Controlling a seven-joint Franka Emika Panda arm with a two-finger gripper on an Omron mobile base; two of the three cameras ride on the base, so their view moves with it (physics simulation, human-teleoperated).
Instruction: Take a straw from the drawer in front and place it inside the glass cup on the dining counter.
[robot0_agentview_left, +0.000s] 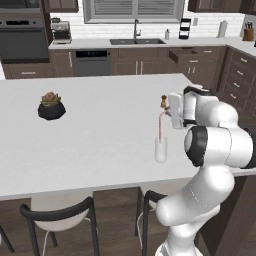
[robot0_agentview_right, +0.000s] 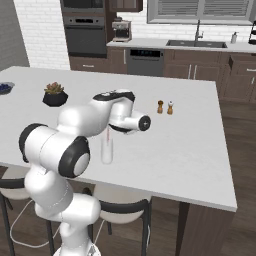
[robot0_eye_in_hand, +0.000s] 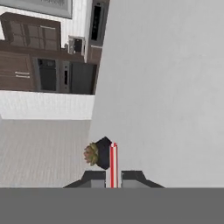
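1. Kitchen setting: dark brown cabinets along the top of both base views, with a sink (robot0_agentview_left: 137, 41) under a window, a black oven (robot0_agentview_left: 23, 39) at upper left and a dishwasher (robot0_agentview_left: 91, 62) beside it.
2. White dining counter (robot0_agentview_left: 90, 135) spans the middle of the left base view; black-framed stools (robot0_agentview_left: 57, 215) with pale seats sit along its near edge at the bottom.
3. Drawer (robot0_agentview_left: 184, 54) at upper right of the left base view stands pulled open from the cabinet run.
4. Glass cup (robot0_agentview_left: 160, 149) stands upright on the counter, right of centre in the left base view, near the counter's front edge.
5. Straw (robot0_agentview_left: 160, 127), thin and pinkish-red, runs roughly upright from the hand down into the cup; its lower end looks to be inside the glass.
6. Gripper (robot0_eye_in_hand: 113, 177): in the hand view the two dark fingertips sit close together with the straw pinched between them, jaws narrow and holding it.
7. Small potted succulent (robot0_agentview_left: 51, 105) in a black pot sits at the left of the counter, well apart from the cup.
8. Two small shakers (robot0_agentview_right: 165, 107) stand side by side on the counter, right of the hand in the right base view.
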